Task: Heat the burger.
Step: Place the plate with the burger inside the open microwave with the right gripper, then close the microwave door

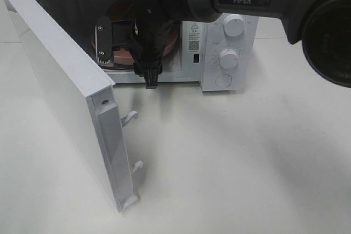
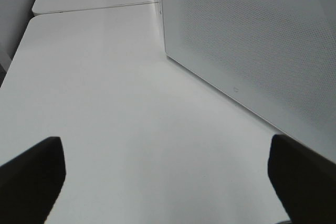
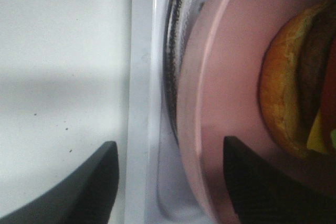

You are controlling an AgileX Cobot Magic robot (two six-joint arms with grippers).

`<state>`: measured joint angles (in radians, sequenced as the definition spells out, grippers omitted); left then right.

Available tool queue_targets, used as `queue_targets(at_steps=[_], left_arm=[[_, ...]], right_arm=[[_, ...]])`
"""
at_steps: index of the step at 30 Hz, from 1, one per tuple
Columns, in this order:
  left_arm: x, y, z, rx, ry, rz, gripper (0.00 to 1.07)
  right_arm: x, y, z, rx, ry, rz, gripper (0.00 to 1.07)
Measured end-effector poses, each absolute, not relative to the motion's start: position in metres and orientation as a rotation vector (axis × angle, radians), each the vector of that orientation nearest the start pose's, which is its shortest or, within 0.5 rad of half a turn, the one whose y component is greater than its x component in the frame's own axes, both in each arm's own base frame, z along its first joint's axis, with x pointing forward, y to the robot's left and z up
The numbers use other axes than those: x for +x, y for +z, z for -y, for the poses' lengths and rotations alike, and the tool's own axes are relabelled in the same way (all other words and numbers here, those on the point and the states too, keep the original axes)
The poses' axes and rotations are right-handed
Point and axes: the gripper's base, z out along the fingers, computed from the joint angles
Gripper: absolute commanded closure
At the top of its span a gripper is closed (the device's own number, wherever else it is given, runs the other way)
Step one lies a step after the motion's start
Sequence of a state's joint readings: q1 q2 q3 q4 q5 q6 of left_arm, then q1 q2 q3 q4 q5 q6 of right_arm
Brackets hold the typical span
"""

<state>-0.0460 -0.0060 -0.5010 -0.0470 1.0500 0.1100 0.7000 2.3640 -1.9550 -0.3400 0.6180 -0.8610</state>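
Note:
The burger (image 3: 286,98) lies on a round pink plate (image 3: 220,77) inside the open microwave (image 1: 236,36). The right wrist view shows its golden-brown bun, dark patty and a bit of yellow and red. My right arm (image 1: 159,15) reaches into the cavity and hides most of the burger in the high view. My right gripper (image 3: 170,148) is open, and the plate's rim lies between its black fingers (image 3: 100,182) without either one pressing on it. My left gripper (image 2: 165,145) is open over bare table, with nothing between its fingers.
The microwave door (image 1: 60,80) is swung wide toward the front left, with two white latch hooks (image 1: 131,116) on its edge. Its perforated panel (image 2: 252,40) fills the upper right of the left wrist view. Two knobs (image 1: 229,57) are on the control panel. The white table (image 1: 236,157) lies in front.

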Motion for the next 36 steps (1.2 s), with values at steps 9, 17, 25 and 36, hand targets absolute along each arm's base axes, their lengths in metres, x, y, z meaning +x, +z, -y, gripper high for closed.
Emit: queue_targets(at_steps=[9,17,25,36], left_arm=[[-0.006,0.278,0.003,0.16,-0.016,-2.019,0.09],[-0.006,0.278,0.003,0.16,-0.016,-2.019,0.09],[-0.006,0.278,0.003,0.16,-0.016,-2.019,0.09],[-0.006,0.278,0.003,0.16,-0.016,-2.019,0.09]], right_arm=[[0.396,0.166,-0.314,-1.965,-0.395,-1.581,0.42],[0.369,0.18,-0.294,-1.966,-0.368,-1.564,0.3],[0.347,0.199,-0.278,-1.88,-0.326,-1.589,0.31],[0.315,0.221,-0.251,-1.71,-0.24,-1.745,0.31]])
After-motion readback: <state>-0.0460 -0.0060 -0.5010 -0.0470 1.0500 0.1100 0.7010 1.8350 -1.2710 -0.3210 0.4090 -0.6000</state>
